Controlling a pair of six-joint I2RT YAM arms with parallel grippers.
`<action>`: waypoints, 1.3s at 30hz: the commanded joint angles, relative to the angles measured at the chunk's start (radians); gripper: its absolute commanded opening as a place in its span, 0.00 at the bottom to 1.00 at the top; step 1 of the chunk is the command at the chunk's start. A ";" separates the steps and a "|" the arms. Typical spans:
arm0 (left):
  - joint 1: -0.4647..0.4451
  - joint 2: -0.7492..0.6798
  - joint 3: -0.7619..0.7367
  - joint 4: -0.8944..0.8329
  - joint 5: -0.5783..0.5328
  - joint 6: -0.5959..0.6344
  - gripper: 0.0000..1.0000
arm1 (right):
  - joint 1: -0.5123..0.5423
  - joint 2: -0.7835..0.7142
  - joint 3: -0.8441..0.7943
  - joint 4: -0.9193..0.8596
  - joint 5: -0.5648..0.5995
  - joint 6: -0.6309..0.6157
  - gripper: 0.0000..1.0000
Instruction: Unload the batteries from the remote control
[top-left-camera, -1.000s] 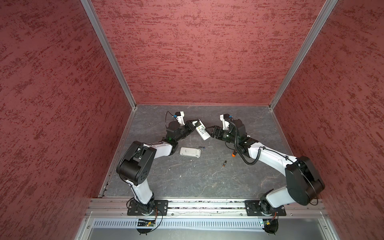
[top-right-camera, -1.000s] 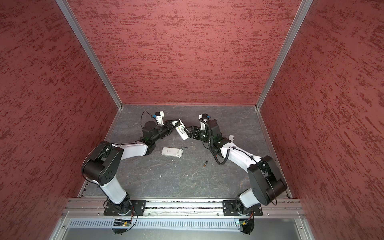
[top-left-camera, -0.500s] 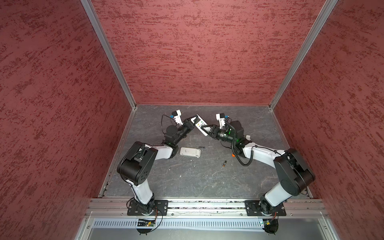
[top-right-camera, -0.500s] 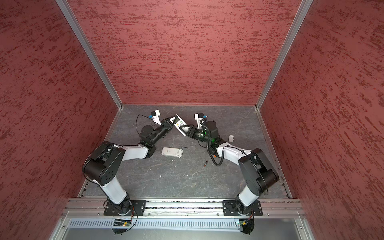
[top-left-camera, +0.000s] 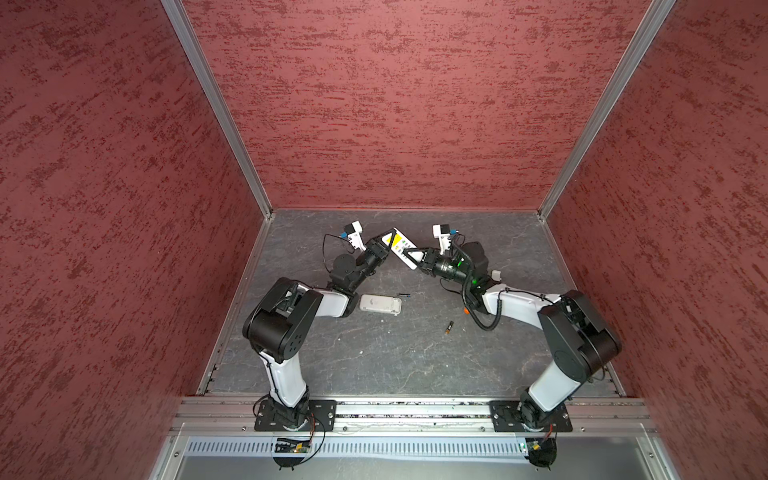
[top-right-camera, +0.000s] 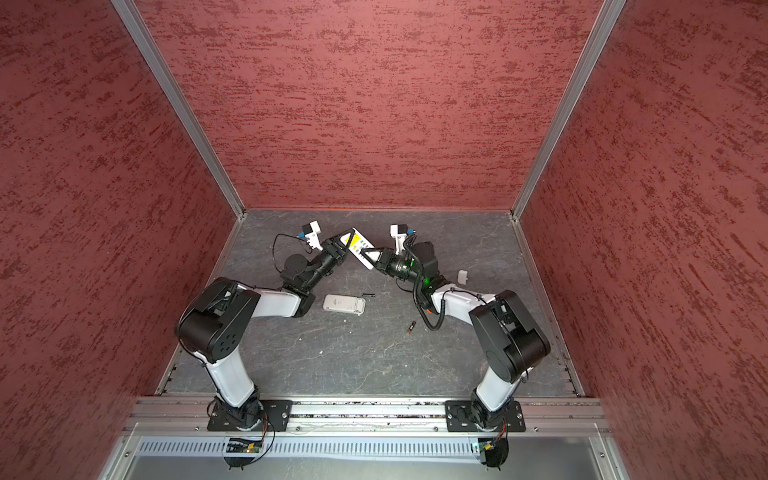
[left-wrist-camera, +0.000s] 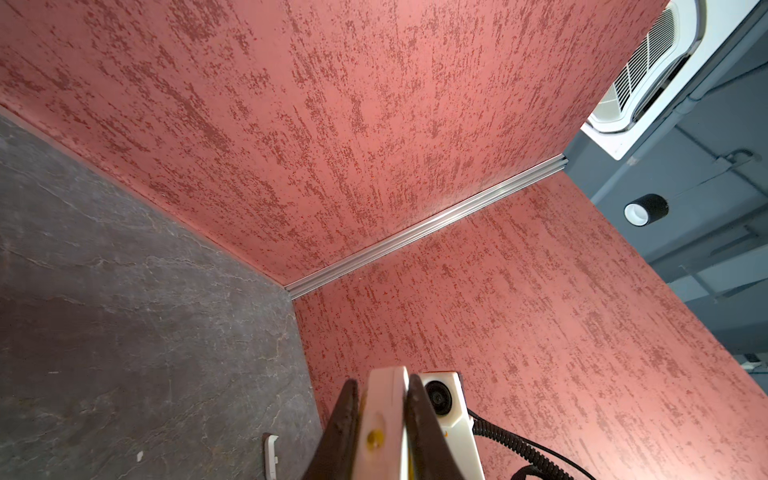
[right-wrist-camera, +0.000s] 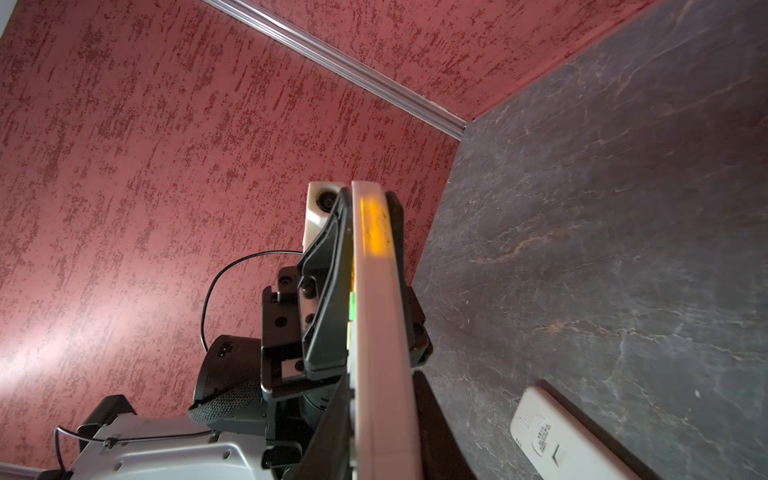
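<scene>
Raised remote (top-left-camera: 400, 242), clamped at both ends.
Nearest you, a loose battery (top-left-camera: 448, 328) lies on the table (top-left-camera: 374, 353); past it a flat remote (top-left-camera: 380, 303), the slim dark bit (top-left-camera: 404, 294) beside it too small to name. Farthest, your left gripper (top-left-camera: 386, 245) and right gripper (top-left-camera: 409, 254) pinch the raised remote; its inside is hidden.

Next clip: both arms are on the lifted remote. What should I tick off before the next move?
1. Hold by left gripper on raised remote: ok, shut on it.
2. Hold by right gripper at the opposite end: ok, fingers pressed against both faces.
3. That remote off the table: ok.
4. Battery bay exposed: cannot tell; the buttons face up in both top views.
5. The loose battery apart from both arms: ok.
6. The second remote flat on the table, ungripped: ok.
</scene>
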 joint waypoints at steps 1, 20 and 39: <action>-0.005 0.006 -0.007 0.002 0.004 0.028 0.08 | 0.006 -0.005 0.005 0.063 -0.020 -0.013 0.14; 0.126 -0.411 -0.038 -0.799 0.113 0.153 0.66 | -0.007 -0.150 0.207 -0.706 0.089 -0.674 0.00; 0.198 -0.377 0.529 -2.124 0.274 0.191 0.70 | 0.345 -0.091 0.263 -0.876 0.722 -1.362 0.00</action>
